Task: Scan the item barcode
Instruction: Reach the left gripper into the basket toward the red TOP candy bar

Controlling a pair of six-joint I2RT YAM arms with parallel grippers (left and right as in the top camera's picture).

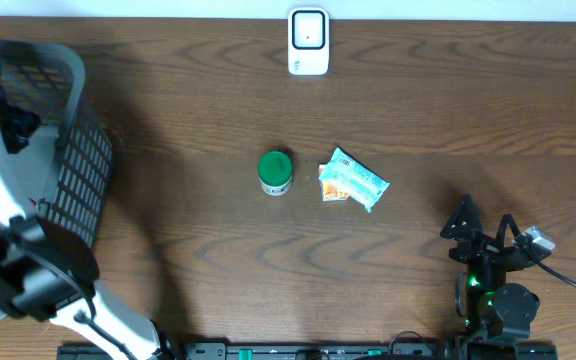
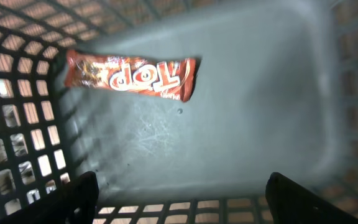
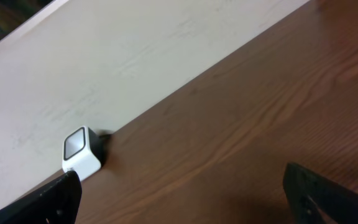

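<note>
In the grey basket [image 2: 278, 74], a red candy bar [image 2: 132, 76] lay flat below the left end effector [image 2: 182, 196], which was open wide and empty. On the table [image 1: 168, 100], a green-lidded jar [image 1: 275, 170] and a snack packet [image 1: 353, 181] sat near each other, well apart from the white scanner [image 1: 308, 42]. The right end effector [image 1: 485, 225] was also open and empty.

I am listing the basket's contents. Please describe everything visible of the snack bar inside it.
The snack bar is long and flat, in a glossy red-orange wrapper with large white letters. It lies flat on the grey plastic floor of the basket, close to one lattice wall. Only the floor touches it.
</note>
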